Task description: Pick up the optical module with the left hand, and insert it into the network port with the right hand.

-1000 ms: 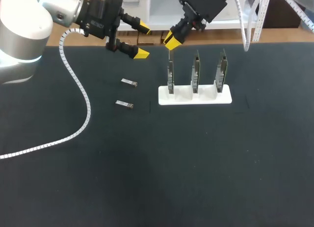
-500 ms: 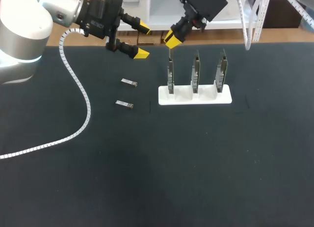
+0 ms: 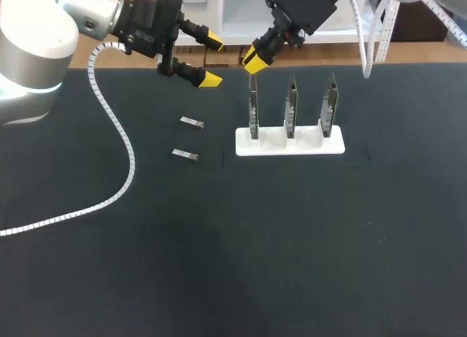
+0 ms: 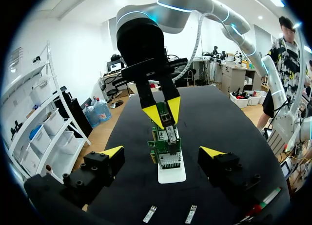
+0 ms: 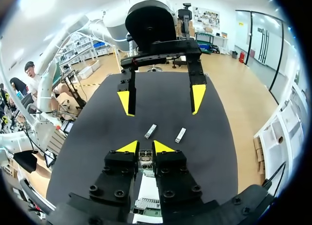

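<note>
My right gripper [image 3: 254,57] hangs just above the leftmost of three upright green port boards [image 3: 254,107] in a white stand [image 3: 292,144]. Its yellow tips are close together, shut on a small silver optical module [image 4: 166,119] that points down at the board's port [image 4: 170,135]. My left gripper [image 3: 212,58] is open and empty, hovering at the table's far edge, left of the stand. It faces the right gripper [image 4: 165,112]. Two more silver modules [image 3: 193,122] [image 3: 185,155] lie on the black table below the left gripper, also seen ahead of the right gripper [image 5: 150,131] [image 5: 180,135].
A white spiral cable [image 3: 124,147] from the left arm trails across the table's left part. The two other boards [image 3: 292,103] [image 3: 330,103] stand to the right in the stand. The near half of the black table holds nothing else.
My right gripper has stayed just above the leftmost board. The left arm and the two modules on the table have not moved.
</note>
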